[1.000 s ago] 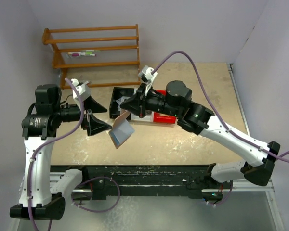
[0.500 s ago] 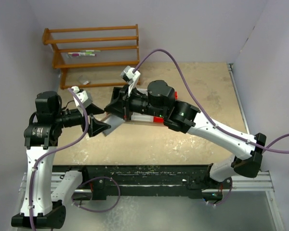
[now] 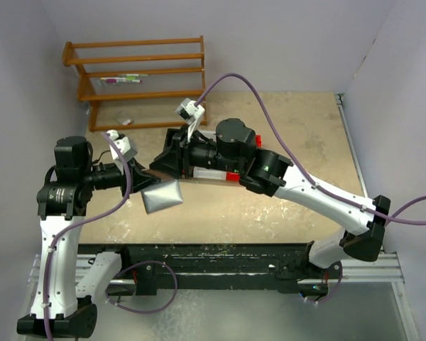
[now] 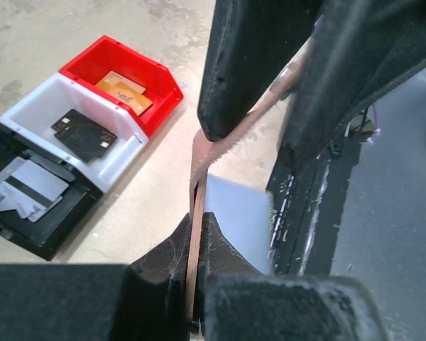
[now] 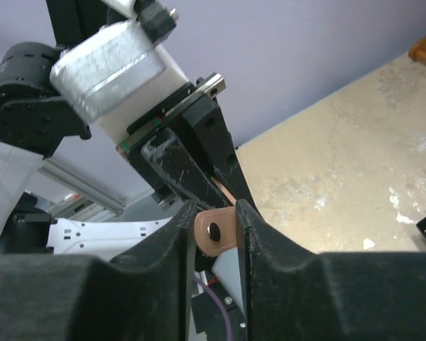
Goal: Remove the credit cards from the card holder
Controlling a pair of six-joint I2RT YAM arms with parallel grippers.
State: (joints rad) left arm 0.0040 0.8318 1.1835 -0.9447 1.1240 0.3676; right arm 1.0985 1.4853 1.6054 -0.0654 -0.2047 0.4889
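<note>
Far left against lilac wall: orange-brown slatted wooden rack, small white item with pink and green marks on one shelf. White scrap on beige speckled surface near the rack's foot. Red plastic bin, white plastic bin and black plastic bin touching in a row, red rightmost.

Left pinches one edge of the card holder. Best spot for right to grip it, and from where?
Probably the strap tab, approached from the end opposite the left gripper. The card holder is held off the table, and the tab sticks out past its body, thin and free for the right gripper to straddle.
</note>
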